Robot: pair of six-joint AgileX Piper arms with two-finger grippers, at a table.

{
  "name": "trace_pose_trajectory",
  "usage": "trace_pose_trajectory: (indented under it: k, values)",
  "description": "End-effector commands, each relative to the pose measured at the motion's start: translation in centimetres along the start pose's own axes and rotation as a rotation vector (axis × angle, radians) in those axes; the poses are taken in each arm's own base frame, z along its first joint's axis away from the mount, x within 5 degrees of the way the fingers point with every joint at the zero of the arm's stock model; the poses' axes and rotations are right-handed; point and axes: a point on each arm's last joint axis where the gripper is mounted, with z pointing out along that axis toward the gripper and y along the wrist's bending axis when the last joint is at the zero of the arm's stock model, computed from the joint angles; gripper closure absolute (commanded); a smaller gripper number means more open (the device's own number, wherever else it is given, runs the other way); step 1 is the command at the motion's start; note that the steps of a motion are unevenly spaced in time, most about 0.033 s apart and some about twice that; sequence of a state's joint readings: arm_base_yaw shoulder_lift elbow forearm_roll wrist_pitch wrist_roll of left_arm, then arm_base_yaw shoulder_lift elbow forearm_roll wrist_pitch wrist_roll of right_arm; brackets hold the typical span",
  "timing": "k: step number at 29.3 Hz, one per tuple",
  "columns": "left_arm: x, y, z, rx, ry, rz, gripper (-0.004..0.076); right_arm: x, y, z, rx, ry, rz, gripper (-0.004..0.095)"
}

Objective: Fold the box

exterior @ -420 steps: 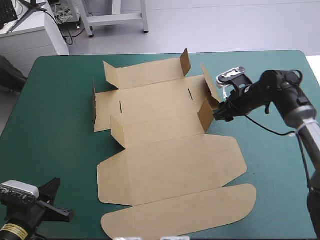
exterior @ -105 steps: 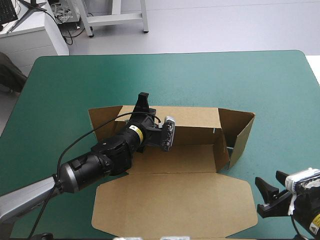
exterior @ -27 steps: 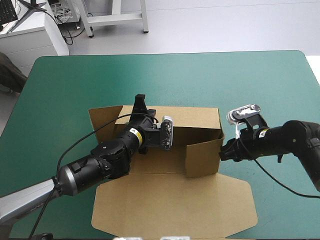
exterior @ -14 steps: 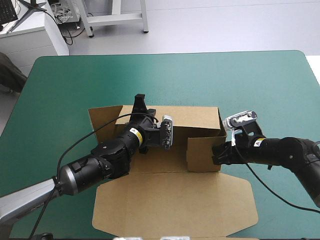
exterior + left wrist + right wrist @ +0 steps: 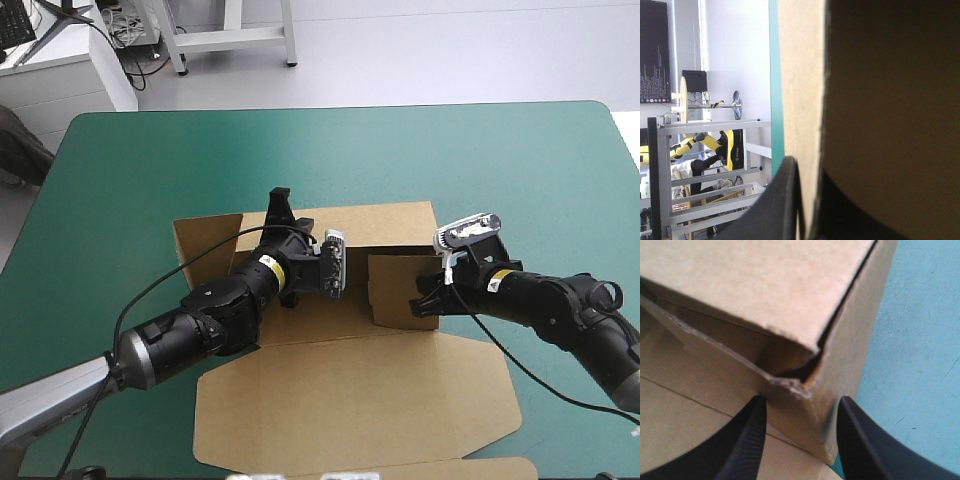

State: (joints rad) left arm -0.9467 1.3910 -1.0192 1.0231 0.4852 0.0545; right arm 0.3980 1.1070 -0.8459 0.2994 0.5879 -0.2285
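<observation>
**A:** On the desk [image 5: 120,160], centred, sits the box [image 5: 340,390]: light, stiff board, I'd judge.

**B:** Yes. The left gripper [image 5: 280,203] pinches its back wall [image 5: 390,225], and the right gripper [image 5: 802,402] gapes around the side flap [image 5: 395,285]. Grip edges near creases.

No lettering can be read anywhere. In the high view a yellow band [image 5: 265,262] rings the left arm [image 5: 215,310] at about 9 o'clock from the middle of the box [image 5: 350,390] tray; its dark print is too small to make out. A smaller yellow patch [image 5: 491,284] sits on the right arm [image 5: 560,305] at about 3 o'clock, equally illegible.
</observation>
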Motion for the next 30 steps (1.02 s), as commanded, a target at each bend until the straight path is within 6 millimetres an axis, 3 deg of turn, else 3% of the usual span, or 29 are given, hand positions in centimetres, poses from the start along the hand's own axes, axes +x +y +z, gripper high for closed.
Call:
trace_pose_trajectory:
  k: [1,5,11,18,26,30]
  values:
    - [-0.6,0.0,-0.7,0.026,-0.052,-0.112,0.0734,-1.9,-0.4,-0.7,0.055,-0.157,-0.058,0.0432]
    - [-0.6,0.0,-0.7,0.025,-0.054,-0.11,0.0734,-2.7,-0.6,-0.7,0.07,-0.246,-0.059,0.0381]
    - [-0.8,0.1,-0.7,0.023,-0.08,-0.11,0.0734,-2.3,-0.6,1.4,0.042,-0.165,-0.017,0.0383]
    - [-0.8,0.1,-0.7,0.021,-0.074,-0.105,0.0734,-2.6,1.3,2.1,-0.019,-0.195,-0.097,0.0383]
    - [-0.7,0.1,-0.7,0.023,-0.062,-0.107,0.0734,-4.0,0.8,1.7,0.028,-0.364,-0.035,0.0501]
    - [-0.6,0.1,-0.7,0.024,-0.058,-0.108,0.0734,-4.0,0.7,2.1,0.03,-0.351,-0.038,0.0537]
